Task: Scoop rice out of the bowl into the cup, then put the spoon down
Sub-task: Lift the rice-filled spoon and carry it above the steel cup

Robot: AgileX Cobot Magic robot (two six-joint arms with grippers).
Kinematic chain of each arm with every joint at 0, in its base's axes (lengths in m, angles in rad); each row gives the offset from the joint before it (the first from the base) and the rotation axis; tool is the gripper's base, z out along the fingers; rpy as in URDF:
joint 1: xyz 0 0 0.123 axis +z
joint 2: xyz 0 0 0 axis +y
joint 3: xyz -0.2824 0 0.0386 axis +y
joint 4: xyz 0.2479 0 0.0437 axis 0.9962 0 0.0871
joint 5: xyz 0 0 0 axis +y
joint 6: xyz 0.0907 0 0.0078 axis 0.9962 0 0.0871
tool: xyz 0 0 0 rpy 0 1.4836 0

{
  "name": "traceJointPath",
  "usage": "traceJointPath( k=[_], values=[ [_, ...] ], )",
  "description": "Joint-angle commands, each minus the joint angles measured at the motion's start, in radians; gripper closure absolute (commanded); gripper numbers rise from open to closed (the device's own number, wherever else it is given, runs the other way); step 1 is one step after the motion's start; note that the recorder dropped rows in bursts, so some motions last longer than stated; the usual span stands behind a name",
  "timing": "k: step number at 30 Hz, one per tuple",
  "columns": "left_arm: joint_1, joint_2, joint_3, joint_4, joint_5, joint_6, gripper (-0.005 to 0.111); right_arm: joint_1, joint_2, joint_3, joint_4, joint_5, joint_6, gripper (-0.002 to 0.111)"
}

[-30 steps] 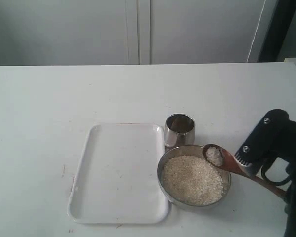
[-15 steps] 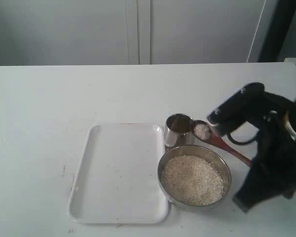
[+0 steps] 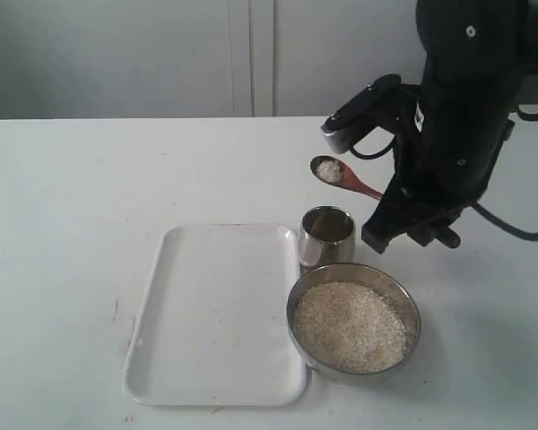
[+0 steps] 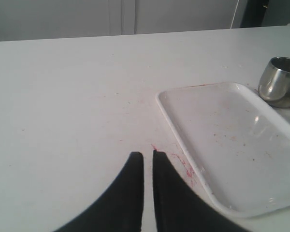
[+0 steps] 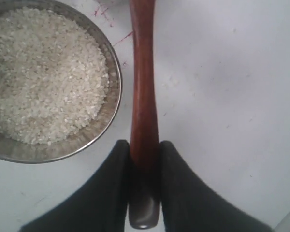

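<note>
Your right fingers are clamped on the long slim handle of the dark reddish-brown wooden spoon, one dark finger on each side of it, with the handle's end poking out just behind the grip. From there the handle runs straight out past the rim of the wide, round, shiny steel bowl, without touching it. In the exterior view the spoon is lifted clear of the white tabletop, with its oval bowl level and carrying a small heap of white uncooked rice. That loaded end hangs high on the far side of the small shiny steel cup; you cannot tell from this angle whether it is directly over the opening. The cup stands upright just beyond the bowl's far-left rim, and the bowl holds a broad, nearly full bed of rice. A flat white rectangular plastic tray lies just left of both. Your left fingers are drawn together with only a thin slit between them and nothing in it, held over bare tabletop, with the tray's corner close by and the cup past the tray.
</note>
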Motion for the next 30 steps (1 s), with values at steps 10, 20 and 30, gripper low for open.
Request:
traceJointPath(
  k=[10,20,30],
  values=[
    [-0.001,0.001,-0.006,-0.01,-0.003,-0.006,0.092,-0.01,0.02,-0.008,-0.179,0.003,-0.124,0.108],
    [-0.001,0.001,-0.006,-0.01,-0.003,-0.006,0.092,-0.008,0.02,-0.006,-0.089,0.003,-0.187,0.108],
    [-0.001,0.001,-0.006,-0.01,-0.003,-0.006,0.092,-0.006,0.02,0.087,-0.167,0.003,-0.142,0.108]
  ],
)
